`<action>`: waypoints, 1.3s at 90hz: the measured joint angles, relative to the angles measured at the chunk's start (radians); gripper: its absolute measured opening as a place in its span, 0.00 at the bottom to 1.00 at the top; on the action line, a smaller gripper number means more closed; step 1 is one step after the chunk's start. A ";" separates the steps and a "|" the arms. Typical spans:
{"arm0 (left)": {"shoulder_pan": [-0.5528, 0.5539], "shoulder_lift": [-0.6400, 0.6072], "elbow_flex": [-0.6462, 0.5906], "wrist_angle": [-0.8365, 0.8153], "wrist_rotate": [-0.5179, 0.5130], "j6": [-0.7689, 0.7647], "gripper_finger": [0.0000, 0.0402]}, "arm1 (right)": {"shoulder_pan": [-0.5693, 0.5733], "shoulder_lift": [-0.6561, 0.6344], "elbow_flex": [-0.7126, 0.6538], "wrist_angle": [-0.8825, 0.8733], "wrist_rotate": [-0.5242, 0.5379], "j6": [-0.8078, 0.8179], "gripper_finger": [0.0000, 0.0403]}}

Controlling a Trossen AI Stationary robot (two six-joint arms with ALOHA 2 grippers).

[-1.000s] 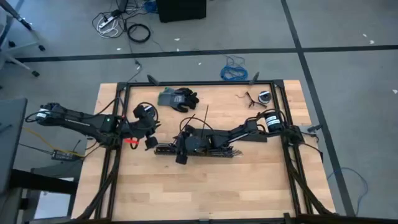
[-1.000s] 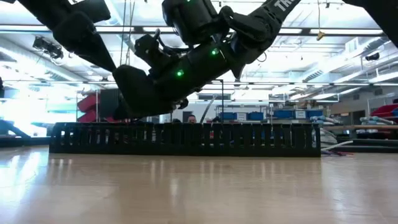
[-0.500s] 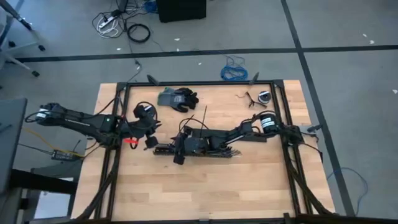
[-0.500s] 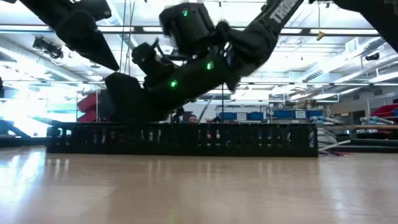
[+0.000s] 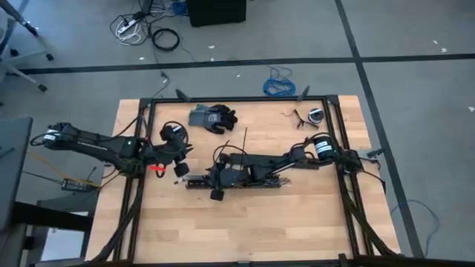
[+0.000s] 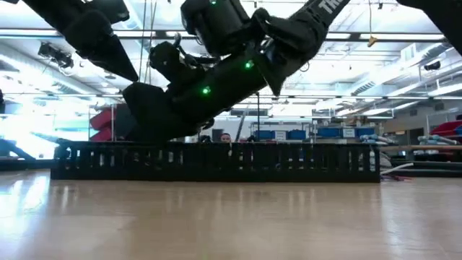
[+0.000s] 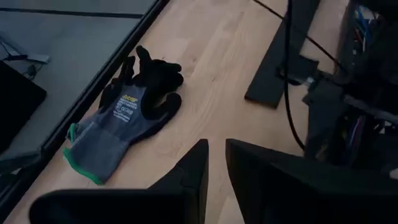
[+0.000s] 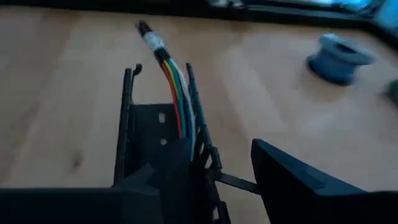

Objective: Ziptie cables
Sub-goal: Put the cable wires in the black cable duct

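Note:
A long black slotted duct (image 5: 256, 182) lies on the wooden table, seen side-on in the low view (image 6: 216, 160). The cables (image 8: 176, 93), thin coloured wires, lie along the inside of the duct (image 8: 155, 124), and their taped end sticks out past its open end. My right gripper (image 8: 202, 167) is open above the duct's left end (image 5: 215, 185), one finger over its inside and the other outside its wall. A thin black strip (image 8: 236, 182) runs from the duct wall toward one finger. My left gripper (image 7: 214, 165) hovers left of the duct (image 5: 178, 169), its fingers nearly together and holding nothing. My right gripper comes at the duct's left end from above at a slant, its fingers astride one slotted wall (image 8: 196, 134). I cannot tell whether the fingers touch the walls or the thin strip.
A grey and black glove (image 5: 213, 117) lies at the far middle of the table, also in the left wrist view (image 7: 124, 112). A small roll (image 5: 315, 115) sits at the far right. A black strip (image 7: 273, 74) lies beyond the duct, and a small red object (image 5: 157, 168) is by the left gripper.
My right gripper has shifted a little toward the table's left and near edge over the duct's end and has turned at the wrist. The duct has slid slightly along the table.

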 joint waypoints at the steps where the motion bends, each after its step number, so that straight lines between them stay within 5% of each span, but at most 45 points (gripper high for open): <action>1: 0.000 0.000 0.000 0.000 0.000 0.000 0.13 | 0.000 0.000 0.005 -0.013 -0.008 0.000 0.43; 55: 0.000 0.000 0.000 0.009 0.000 0.002 0.13 | -0.062 0.007 0.235 -0.545 -0.285 -0.016 0.43; 92: 0.000 0.000 0.000 0.009 0.000 0.002 0.13 | -0.050 -0.005 0.242 -0.363 -0.287 -0.109 0.43; 117: 0.000 0.000 0.000 0.009 0.000 0.008 0.13 | -0.049 -0.054 0.244 -0.414 -0.264 -0.097 0.44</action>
